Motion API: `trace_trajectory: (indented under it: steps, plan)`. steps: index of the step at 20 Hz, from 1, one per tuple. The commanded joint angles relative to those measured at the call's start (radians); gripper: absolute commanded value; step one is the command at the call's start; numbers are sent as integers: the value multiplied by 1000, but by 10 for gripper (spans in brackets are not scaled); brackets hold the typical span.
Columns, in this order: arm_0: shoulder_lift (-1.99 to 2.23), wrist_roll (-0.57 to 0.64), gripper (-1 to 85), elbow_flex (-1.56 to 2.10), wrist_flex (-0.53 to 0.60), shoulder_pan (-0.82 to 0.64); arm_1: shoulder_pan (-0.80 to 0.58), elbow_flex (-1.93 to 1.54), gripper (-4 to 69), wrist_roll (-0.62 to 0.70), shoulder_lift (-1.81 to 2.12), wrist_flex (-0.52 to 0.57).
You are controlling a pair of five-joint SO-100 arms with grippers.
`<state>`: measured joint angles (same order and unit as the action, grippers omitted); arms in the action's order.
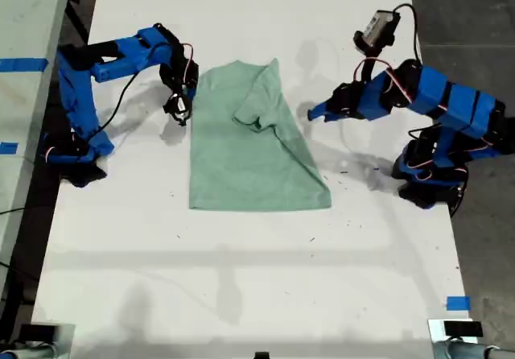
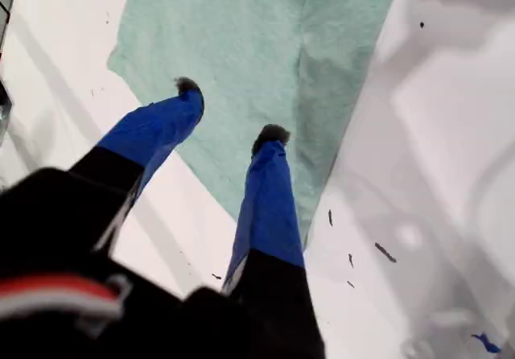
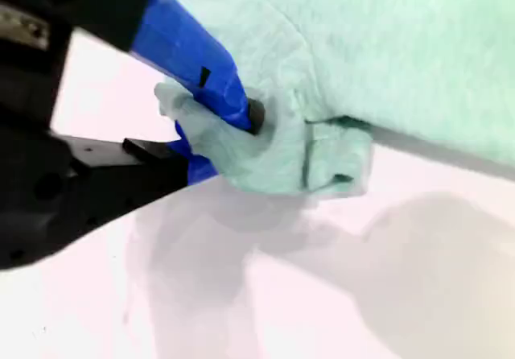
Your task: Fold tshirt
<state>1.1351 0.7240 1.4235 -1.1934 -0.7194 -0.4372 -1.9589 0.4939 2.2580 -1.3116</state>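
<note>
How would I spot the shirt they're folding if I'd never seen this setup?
Look at the long white table with a blue arm at each side. Between the arms lies the tshirt, pale mint green and plain. It is the only cloth there, one side already folded inward, its other sleeve pinched by my second gripper.

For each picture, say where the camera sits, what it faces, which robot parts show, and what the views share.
Exterior view: overhead, looking down on the table, both arms showing.
First wrist view: on my first gripper, looking along open jaws at the tshirt.
Second wrist view: on my second gripper, clamped on the tshirt's edge.
All share the tshirt.
</note>
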Motion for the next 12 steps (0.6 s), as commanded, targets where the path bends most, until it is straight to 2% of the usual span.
trace_trajectory:
  steps: [1,5,10,12]
  plan:
    - [169,14,1,-43,-78,-5,3,3,141,-9,41,11]
    - [227,32,1,-216,-135,106,-2,-6,139,-11,41,14]
    - [-84,58,1,-696,-109,301,-3,-15,137,-14,43,17]
    - [-166,57,1,-730,-6,333,2,-21,137,-17,46,15]
